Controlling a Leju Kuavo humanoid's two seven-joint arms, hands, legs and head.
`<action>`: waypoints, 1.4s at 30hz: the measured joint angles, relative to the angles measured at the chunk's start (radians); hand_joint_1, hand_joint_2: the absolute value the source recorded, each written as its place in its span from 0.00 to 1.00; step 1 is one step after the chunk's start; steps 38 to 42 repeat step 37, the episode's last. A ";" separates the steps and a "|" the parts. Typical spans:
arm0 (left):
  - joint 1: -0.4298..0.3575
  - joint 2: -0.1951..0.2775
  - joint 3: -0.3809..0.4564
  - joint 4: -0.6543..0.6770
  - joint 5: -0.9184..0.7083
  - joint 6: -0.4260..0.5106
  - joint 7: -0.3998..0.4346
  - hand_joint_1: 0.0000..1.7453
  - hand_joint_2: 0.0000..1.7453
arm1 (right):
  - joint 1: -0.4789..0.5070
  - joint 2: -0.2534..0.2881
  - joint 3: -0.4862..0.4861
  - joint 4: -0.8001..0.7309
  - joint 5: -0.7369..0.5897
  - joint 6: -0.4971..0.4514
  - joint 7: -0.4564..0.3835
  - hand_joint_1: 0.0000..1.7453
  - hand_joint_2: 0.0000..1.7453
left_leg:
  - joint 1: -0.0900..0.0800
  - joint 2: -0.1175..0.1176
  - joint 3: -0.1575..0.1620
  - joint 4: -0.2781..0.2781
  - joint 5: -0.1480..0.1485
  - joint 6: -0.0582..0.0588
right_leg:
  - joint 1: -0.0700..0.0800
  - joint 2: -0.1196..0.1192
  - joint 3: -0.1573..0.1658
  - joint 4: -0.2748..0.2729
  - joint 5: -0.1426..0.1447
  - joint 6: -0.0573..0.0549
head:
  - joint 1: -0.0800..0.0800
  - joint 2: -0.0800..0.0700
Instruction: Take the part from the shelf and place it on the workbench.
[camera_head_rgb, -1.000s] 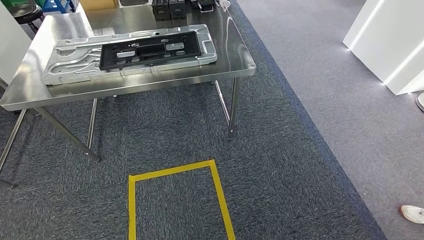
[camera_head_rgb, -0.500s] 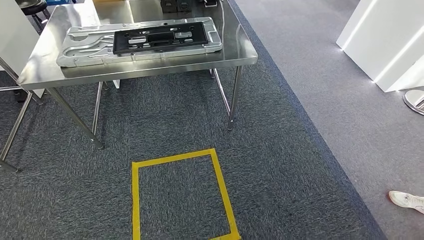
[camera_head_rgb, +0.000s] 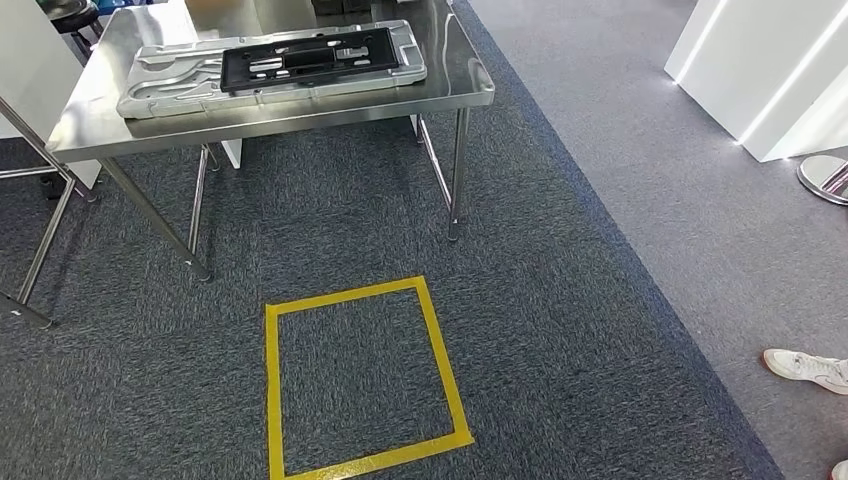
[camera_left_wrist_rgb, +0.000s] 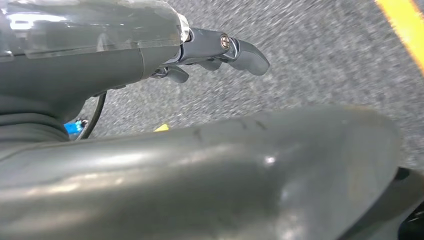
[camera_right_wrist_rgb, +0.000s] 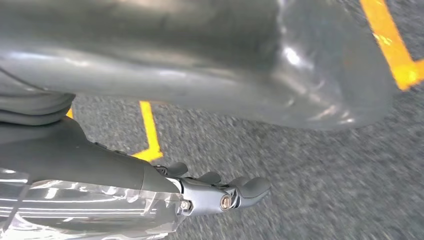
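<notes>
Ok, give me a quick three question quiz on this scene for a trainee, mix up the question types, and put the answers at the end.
1. True or false: a black frame-shaped part lies on a silver stamped metal panel on the steel workbench.
2. What marks the carpet in front of the workbench? A) a red circle B) a yellow tape square C) a white arrow
3. Fill in: the left hand and the right hand each hold ____.

Key: 1 true; 2 B; 3 nothing, both hang over the carpet with fingers loosely curled.
</notes>
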 joint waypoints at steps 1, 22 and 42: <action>0.000 0.000 0.000 0.000 0.000 0.000 0.000 0.00 0.00 | 0.000 0.000 0.000 0.000 0.000 0.000 0.000 0.00 0.00 | 0.001 0.000 0.024 -0.006 0.024 -0.002 | -0.001 0.000 -0.019 0.007 0.010 0.003 | 0.000 0.000; 0.001 0.000 -0.041 -0.008 0.033 0.006 0.070 0.00 0.00 | 0.005 0.028 0.209 0.004 0.240 0.127 0.022 0.00 0.00 | -0.015 0.006 0.166 -0.301 0.110 0.038 | 0.004 0.005 0.007 0.032 -0.033 0.032 | 0.000 0.000; 0.104 0.036 -0.281 -0.023 0.393 -0.040 0.083 0.00 0.00 | 0.025 0.024 0.396 -0.075 0.000 0.137 0.068 0.00 0.00 | 0.006 -0.005 0.170 -0.281 0.082 0.011 | -0.002 0.006 -0.018 0.047 -0.022 0.030 | 0.000 0.000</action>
